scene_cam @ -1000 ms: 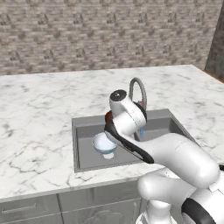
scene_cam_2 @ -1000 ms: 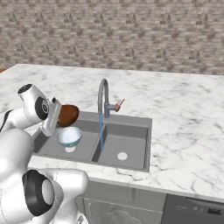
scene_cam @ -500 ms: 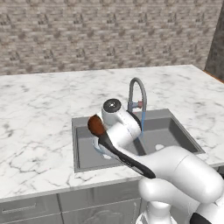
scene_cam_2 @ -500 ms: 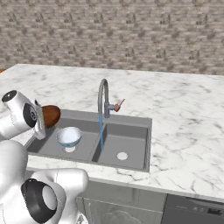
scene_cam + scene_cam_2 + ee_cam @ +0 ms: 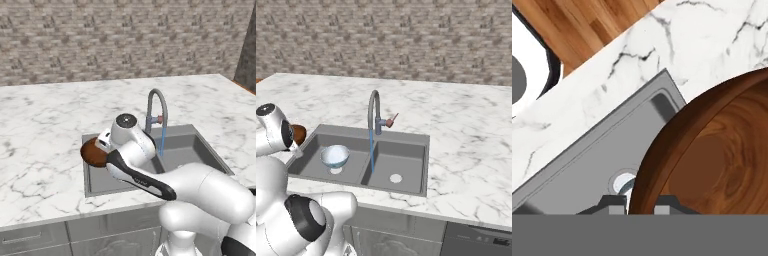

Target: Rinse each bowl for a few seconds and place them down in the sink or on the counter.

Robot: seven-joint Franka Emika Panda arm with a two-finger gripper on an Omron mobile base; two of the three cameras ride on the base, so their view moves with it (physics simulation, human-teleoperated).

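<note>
I have swung the gripper (image 5: 641,199), fingers pinching the brown wooden bowl's (image 5: 93,152) rim, from the tap (image 5: 156,111) to the sink's (image 5: 184,150) left edge, so I judge set-down comes next.

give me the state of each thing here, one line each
brown bowl: held by its rim, lifted at the sink's left edge
gripper: shut on the brown bowl
pale bowl: upright in the left basin
tap: running, stream falling near the basin divider
sink: right basin holds no bowl

Evenly and brightly lit, flat rendered look; soft shadows inside the sink (image 5: 406,142); no glare, blur or distortion.
</note>
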